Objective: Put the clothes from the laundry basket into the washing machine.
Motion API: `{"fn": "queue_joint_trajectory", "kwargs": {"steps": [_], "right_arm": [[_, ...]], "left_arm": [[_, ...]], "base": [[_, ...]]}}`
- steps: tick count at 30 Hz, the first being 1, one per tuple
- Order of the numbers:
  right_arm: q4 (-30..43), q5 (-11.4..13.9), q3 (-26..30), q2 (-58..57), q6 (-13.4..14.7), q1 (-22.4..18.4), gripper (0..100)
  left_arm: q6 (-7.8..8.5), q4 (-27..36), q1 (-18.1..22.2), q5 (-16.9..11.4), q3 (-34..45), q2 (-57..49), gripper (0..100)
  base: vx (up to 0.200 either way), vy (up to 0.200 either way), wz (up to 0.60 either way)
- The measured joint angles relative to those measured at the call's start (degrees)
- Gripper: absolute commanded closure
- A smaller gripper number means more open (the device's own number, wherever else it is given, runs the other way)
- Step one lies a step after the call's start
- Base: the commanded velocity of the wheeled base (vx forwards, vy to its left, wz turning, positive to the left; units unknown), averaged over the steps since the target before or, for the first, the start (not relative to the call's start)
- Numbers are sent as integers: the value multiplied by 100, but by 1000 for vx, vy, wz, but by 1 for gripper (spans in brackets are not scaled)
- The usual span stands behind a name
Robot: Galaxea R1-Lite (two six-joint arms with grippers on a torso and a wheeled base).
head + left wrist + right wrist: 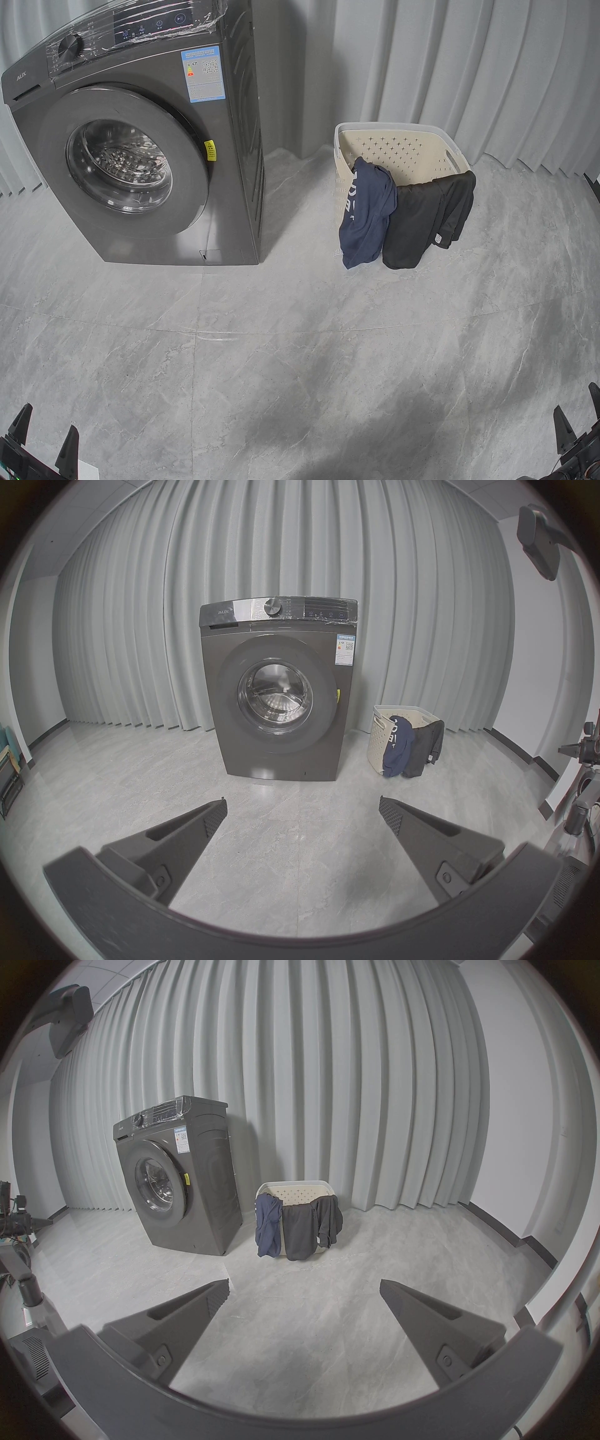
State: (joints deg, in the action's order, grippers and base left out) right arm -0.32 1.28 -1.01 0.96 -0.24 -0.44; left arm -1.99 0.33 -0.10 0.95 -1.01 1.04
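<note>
A dark grey front-loading washing machine [144, 144] stands at the far left with its round door [122, 165] shut; it also shows in the left wrist view [278, 689] and the right wrist view [175, 1172]. A cream laundry basket [400, 147] stands to its right on the floor. A navy garment [365, 212] and a black garment [425, 215] hang over the basket's front rim. My left gripper [45, 434] sits low at the near left, open and empty, far from both. My right gripper [578, 415] is at the near right, open and empty.
Grey tiled floor [300, 350] stretches wide and bare between me and the machine and basket. Pleated grey curtains [437, 69] close the back. A dark skirting edge [500, 1225] runs along the right wall.
</note>
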Motion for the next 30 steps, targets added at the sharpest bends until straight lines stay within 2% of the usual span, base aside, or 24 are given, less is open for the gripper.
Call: {"fn": "queue_joint_trajectory", "kwargs": {"steps": [17,23,30], "right_arm": [[7,2,0,0,2,-2,0],[2,0,0,0,2,0,0],[0,2,0,0,2,6,0]], "left_arm": [[0,2,0,0,0,-2,0],[-1,0,0,0,0,0,0],[0,0,0,-2,0,0,0]], "base": [[200,0,0],[0,0,0],[0,-200,0]]}}
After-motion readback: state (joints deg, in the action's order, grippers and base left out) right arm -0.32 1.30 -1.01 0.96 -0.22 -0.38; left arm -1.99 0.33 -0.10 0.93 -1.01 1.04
